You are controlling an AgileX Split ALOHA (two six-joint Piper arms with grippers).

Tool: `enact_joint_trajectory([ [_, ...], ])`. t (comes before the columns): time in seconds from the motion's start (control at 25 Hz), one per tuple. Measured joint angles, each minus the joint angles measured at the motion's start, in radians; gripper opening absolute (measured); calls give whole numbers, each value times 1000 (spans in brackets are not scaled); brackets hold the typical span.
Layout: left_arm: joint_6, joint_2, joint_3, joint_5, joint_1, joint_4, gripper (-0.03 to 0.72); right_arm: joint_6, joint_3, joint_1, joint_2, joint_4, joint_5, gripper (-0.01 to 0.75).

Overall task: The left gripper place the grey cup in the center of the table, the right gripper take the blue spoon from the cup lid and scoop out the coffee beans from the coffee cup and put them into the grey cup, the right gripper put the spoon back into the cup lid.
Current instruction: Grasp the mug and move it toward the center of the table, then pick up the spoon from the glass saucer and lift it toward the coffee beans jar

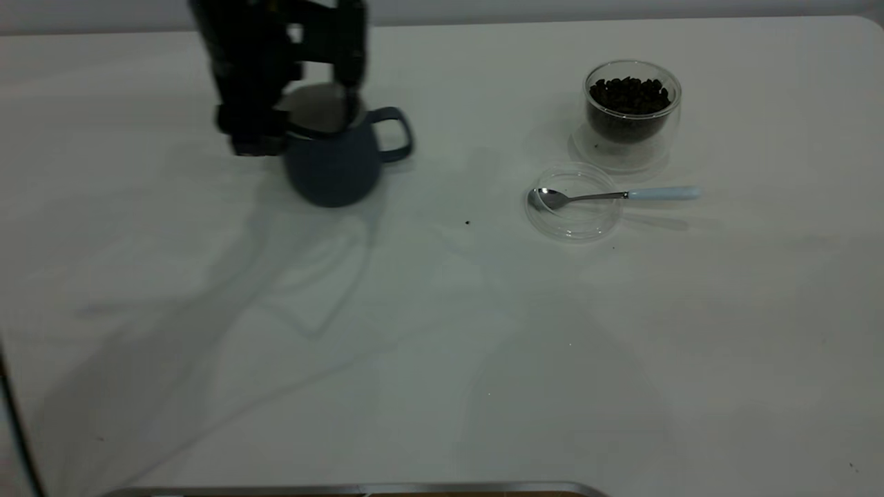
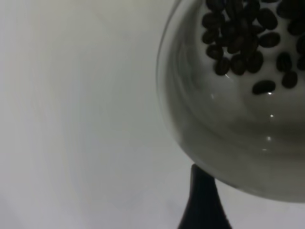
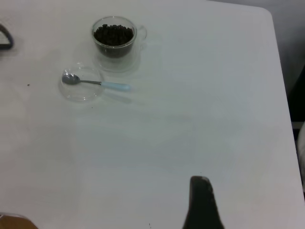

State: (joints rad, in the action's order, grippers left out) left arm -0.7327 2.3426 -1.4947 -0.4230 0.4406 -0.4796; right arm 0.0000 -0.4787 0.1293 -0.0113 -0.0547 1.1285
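Spotted the grey cup [image 1: 335,169] left of the middle of the worktop [image 1: 442,345], handle pointing toward the glassware side. Looked straddled at the rim by the left tool [image 1: 304,114], coming down from above with one finger [image 1: 347,83] poking inside the mouth and the rest of the black bulk outside the far wall. Couldn't tell whether the base was touching the worktop or just off it. Got a close-up from the left wrist of a pale rounded inside with dark beans in it, pressed right up against a black fingertip.

Found the coffee cup [image 1: 632,117] well apart on the right, packed with coffee beans [image 1: 630,93]. Just in front of it, the cup lid [image 1: 573,221], with the blue spoon [image 1: 608,196] lying across it, bowl in the lid and pale handle sticking out past the rim. Noticed one dark speck [image 1: 467,223] between mug and lid.

Caught only a sliver of the right tool [image 3: 202,205], high over the worktop and far from the spoon. Couldn't tell wide or narrow.
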Motion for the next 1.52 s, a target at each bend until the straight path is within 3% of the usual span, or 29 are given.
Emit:
enact_joint_trajectory([
  [0.2,65,0,0,27,71,-3,593,0,0,0,0,0,0,565],
  [0.36,173,-40,0,-42,105,-40,593,0,0,0,0,0,0,565],
  [0.6,409,-243,0,-272,107,-129,593,0,0,0,0,0,0,565],
  [0.92,556,-539,0,-581,107,-123,593,0,0,0,0,0,0,565],
  [1.12,577,-715,0,-742,107,-50,593,0,0,0,0,0,0,565],
  [1.52,582,-1059,9,-742,107,241,592,0,0,0,0,0,0,565],
])
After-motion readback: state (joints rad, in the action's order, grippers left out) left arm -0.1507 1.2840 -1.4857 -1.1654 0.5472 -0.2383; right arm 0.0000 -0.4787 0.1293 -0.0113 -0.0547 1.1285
